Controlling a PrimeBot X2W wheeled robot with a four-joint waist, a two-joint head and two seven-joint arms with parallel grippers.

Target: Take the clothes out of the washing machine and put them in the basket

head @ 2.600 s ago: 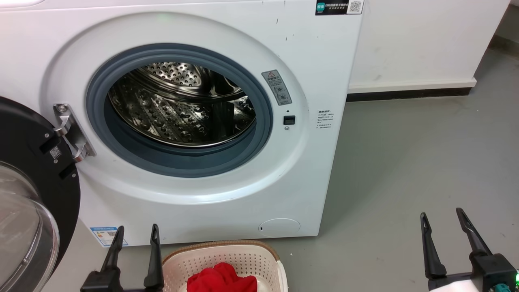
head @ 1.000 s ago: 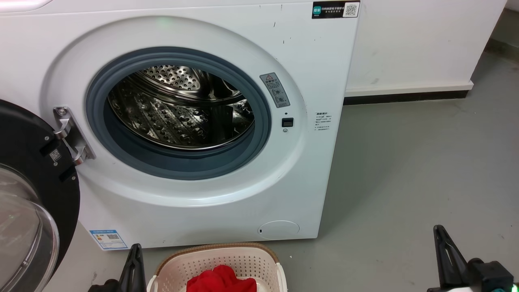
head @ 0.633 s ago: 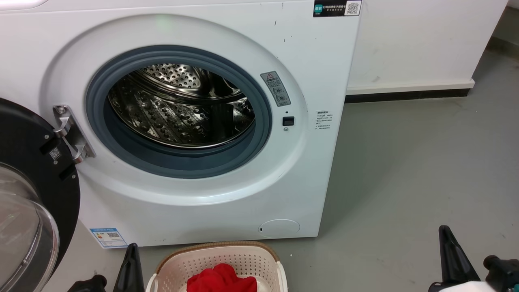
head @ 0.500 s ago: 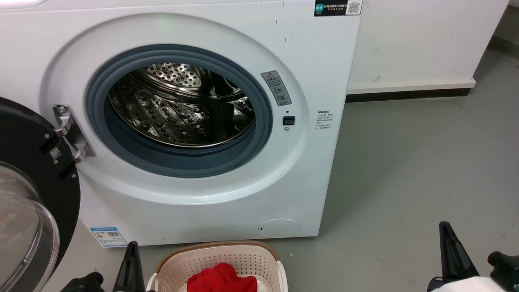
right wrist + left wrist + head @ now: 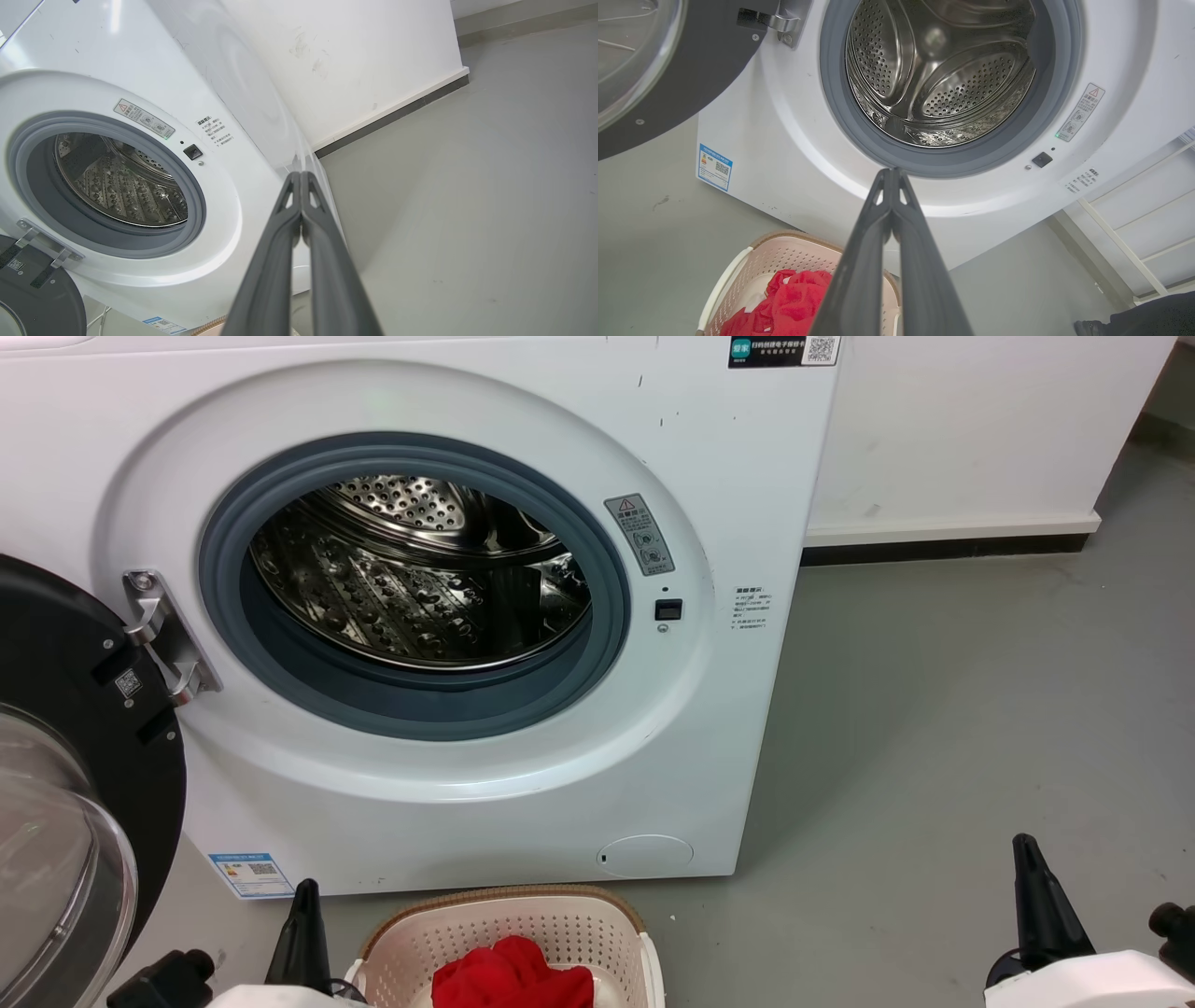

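Both grippers pinched shut, low in front of the open washing machine (image 5: pixel 448 821), with the red clothes (image 5: pixel 509 978) in the basket (image 5: pixel 504 902).

The left gripper (image 5: pixel 892 178) has its two dark fingers pressed together at the tips, with nothing between them. In the head view the basket stands just to its right on the floor (image 5: pixel 934 709), and the clothes are heaped inside against its near wall. Ahead of its tips rises the machine's white front, then the grey door ring (image 5: pixel 943 163) and the perforated steel drum (image 5: pixel 952 79). The black-framed glass door (image 5: pixel 84 728) hangs open to its left. The right gripper (image 5: pixel 300 179) is closed the same way, well to the right of the basket over bare floor. The machine's right front corner is beyond its tips, and the white wall (image 5: pixel 355 51) is farther off.
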